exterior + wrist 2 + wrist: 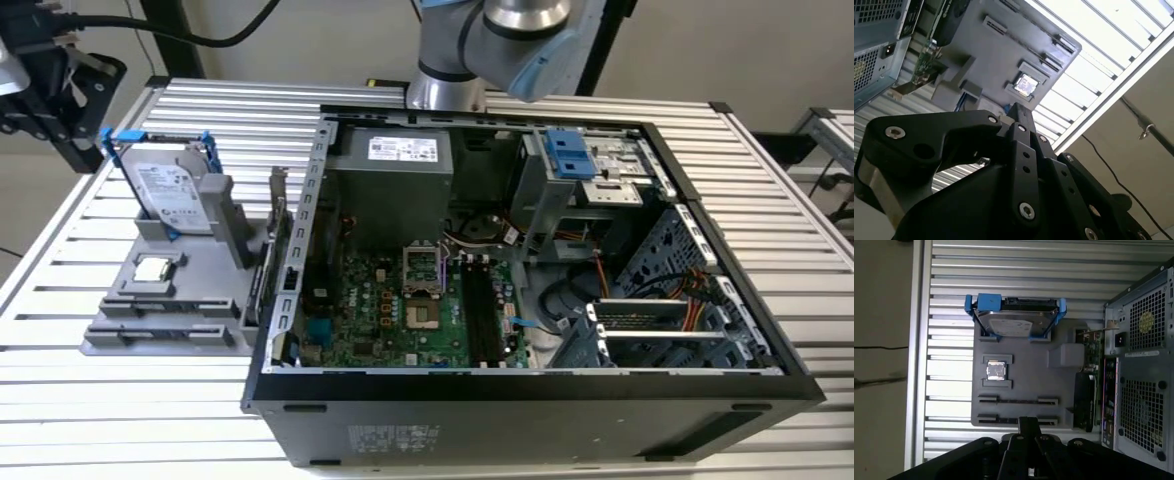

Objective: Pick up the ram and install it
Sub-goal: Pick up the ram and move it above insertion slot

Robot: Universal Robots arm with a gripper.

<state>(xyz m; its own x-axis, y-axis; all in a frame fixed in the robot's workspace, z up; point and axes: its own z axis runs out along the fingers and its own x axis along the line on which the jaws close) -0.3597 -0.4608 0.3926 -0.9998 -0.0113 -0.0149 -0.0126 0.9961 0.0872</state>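
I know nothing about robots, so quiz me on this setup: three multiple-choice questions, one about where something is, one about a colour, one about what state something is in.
1. Where is the hard drive?
A) on the floor
B) in the grey tray beside the computer case
C) on top of the robot arm

2. What colour is the frame round the hard drive?
A) red
B) yellow
C) blue

3. How is the computer case?
A) open, with the motherboard in sight
B) closed on every side
C) taken apart into loose panels

Answers: 1 B, the drive stands on edge in the tray next to the case; 2 C, the frame is bright blue; 3 A, one side is off and the board shows.
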